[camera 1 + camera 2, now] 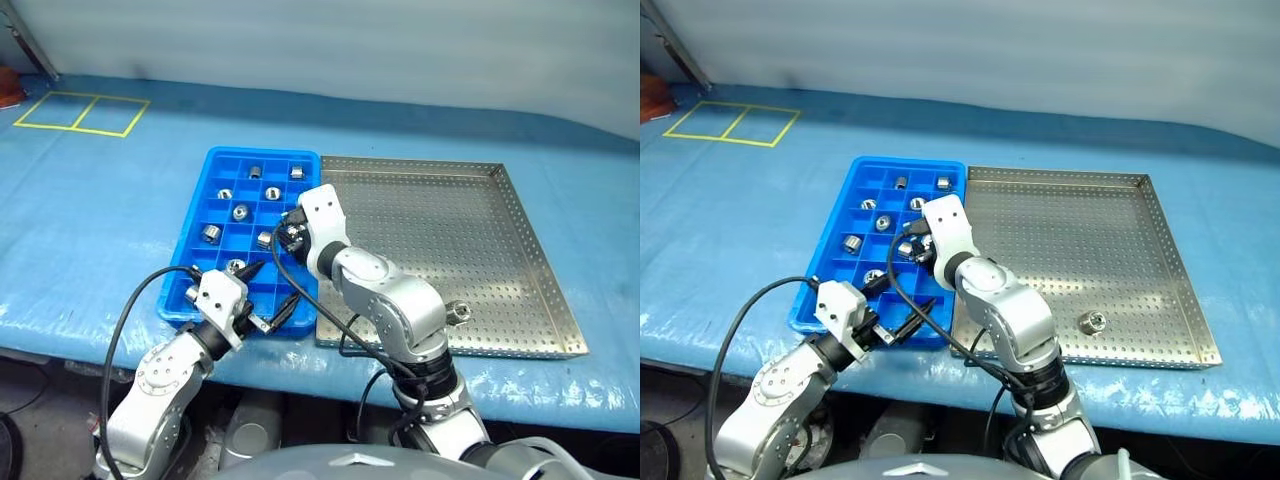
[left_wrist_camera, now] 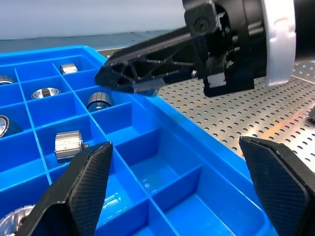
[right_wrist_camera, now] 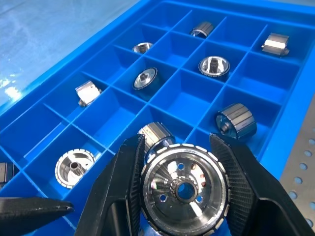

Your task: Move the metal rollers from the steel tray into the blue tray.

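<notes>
While clamped, roller between right jaws.

Small metal rollers are seen polished to a mirror shine, with ribbed sides. The blue tray is glossy moulded plastic. The steel tray is dull silver perforated metal. Matt black textured plastic forms the fingers. The tabletop is covered in wrinkled, shiny blue sheeting.

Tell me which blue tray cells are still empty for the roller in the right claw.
The near cells of the blue tray, next to the left claw, are bare, as is the near column along the steel tray. The far and middle cells hold scattered single rollers, with many empty cells between. The right claw holds its roller above them.
</notes>
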You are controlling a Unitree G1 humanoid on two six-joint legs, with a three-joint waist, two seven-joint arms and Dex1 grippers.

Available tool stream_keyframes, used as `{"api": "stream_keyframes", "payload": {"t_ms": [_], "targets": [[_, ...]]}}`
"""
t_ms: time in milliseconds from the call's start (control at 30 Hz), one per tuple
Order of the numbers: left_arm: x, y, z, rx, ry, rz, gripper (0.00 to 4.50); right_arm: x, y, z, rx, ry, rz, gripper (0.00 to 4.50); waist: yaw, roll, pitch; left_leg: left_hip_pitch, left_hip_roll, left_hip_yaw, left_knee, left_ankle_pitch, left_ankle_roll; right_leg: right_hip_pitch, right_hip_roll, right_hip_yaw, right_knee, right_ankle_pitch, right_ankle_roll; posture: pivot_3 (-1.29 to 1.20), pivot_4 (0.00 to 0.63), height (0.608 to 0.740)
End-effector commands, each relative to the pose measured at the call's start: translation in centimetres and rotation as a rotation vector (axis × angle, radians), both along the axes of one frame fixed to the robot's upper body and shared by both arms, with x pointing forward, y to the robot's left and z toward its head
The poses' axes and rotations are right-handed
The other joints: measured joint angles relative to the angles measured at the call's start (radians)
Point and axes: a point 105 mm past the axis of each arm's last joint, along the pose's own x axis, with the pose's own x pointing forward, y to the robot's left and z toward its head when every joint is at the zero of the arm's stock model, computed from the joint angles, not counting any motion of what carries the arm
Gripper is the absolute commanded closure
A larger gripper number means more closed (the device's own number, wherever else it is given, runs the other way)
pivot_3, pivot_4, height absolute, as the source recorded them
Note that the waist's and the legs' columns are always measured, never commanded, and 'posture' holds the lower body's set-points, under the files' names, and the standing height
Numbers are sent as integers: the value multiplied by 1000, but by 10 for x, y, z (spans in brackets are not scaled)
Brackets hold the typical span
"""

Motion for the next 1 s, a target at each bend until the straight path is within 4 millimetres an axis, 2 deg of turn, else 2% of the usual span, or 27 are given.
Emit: {"api": "stream_keyframes", "payload": {"t_ms": [33, 300, 467, 633, 767, 867, 1000], "targets": [[-3, 1, 13, 4, -46, -16, 0, -5, 5, 3, 31, -16, 36, 2776, 2, 0, 0, 0, 0, 0, 0, 0, 0, 0, 0, 0, 0, 0, 0, 423, 150, 740], [-4, -4, 11, -8, -34, -36, 0, -8, -11, -34, -16, 95, 17, 2776, 9, 0, 0, 0, 0, 1, -2, 0, 0, -1, 0, 0, -1, -1, -1, 409, 150, 740], [-5, -8, 10, -18, -24, -61, 0, -12, -12, -40, -22, 112, 33, 2776, 14, -1, -1, 1, 0, 0, -2, 0, 0, 0, 0, 0, -1, -1, -1, 401, 150, 740], [-5, -10, 10, -21, -20, -80, 0, -12, -12, -40, -24, 106, 28, 1107, 14, -1, -1, 1, 0, 0, -2, 0, 0, 0, -1, 0, -2, -1, -1, 385, 150, 740], [-5, -13, 10, -24, -15, -108, 0, -11, -18, -31, -24, 64, 17, 28, 25, -1, -1, 2, -1, 0, -1, 0, 0, -2, -2, -3, -3, -1, -1, 355, 150, 740], [-4, -16, 11, -23, -18, -135, 0, -11, -25, -13, -10, -8, 21, 28, 32, -1, -1, 0, -1, 0, -1, 0, 0, -2, -4, -4, -5, -1, 0, 337, 150, 740], [0, -26, 13, -30, -20, -200, 0, -9, -58, 16, 10, -113, -70, 28, 18, -1, -1, -4, -1, 1, -1, 0, 0, -3, -4, -4, -10, 2, 3, 266, 150, 740]]}}
